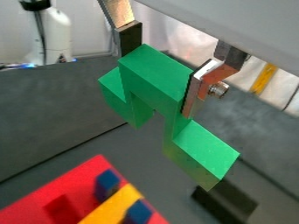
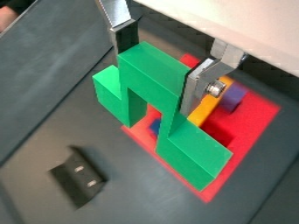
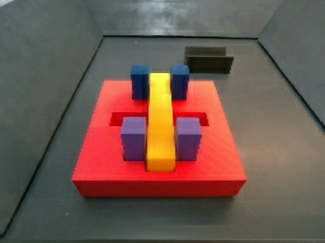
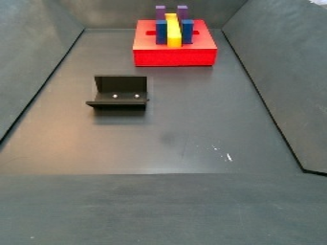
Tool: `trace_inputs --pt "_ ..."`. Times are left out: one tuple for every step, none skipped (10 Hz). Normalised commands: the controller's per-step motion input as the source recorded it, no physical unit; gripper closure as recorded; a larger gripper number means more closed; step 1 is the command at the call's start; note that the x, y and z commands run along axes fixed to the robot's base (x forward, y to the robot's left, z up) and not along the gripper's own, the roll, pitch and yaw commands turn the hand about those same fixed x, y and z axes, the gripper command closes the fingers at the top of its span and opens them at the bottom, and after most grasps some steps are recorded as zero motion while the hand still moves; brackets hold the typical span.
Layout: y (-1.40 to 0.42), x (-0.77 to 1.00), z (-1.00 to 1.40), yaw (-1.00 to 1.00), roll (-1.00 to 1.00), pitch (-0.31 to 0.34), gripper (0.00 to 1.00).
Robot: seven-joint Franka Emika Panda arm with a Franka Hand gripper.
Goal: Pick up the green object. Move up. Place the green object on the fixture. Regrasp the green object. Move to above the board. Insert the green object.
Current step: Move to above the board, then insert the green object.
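Dark floor, end effector [image 2: 163, 66] gripping green object [image 2: 158, 109] above red board [image 2: 251, 122], fixture [image 2: 79, 175] apart

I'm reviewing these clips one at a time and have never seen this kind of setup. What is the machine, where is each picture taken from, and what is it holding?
It is a single robot arm with a two-finger gripper. Two cameras sit on its wrist and look down past the fingers; two more stand fixed beside the work floor. In both wrist views the silver fingers are clamped on the green object, a stepped plastic block, lifted clear of the floor. The side views do not show the arm at all. They show what lies on the dark floor: the board, a red slab carrying a long yellow bar with blue and purple blocks beside it, and, apart from it, the fixture, a small dark holder with nothing in it.
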Motion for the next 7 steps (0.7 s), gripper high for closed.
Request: trace_inputs --pt "-0.20 -0.20 0.05 -0.04 -1.00 0.008 1.00" --pt "-0.08 -0.12 0.02 -0.04 -1.00 -0.012 1.00" --pt "-0.01 -0.08 0.00 -0.03 -0.83 -0.027 1.00" --pt "0.00 -0.05 0.01 -0.02 -0.54 -0.022 1.00" --pt "0.00 -0.04 0.00 -0.01 -0.41 -0.021 1.00" --pt "0.00 0.01 0.00 0.00 0.00 0.000 1.00" --pt "0.00 0.00 0.00 0.00 -0.01 -0.006 1.00"
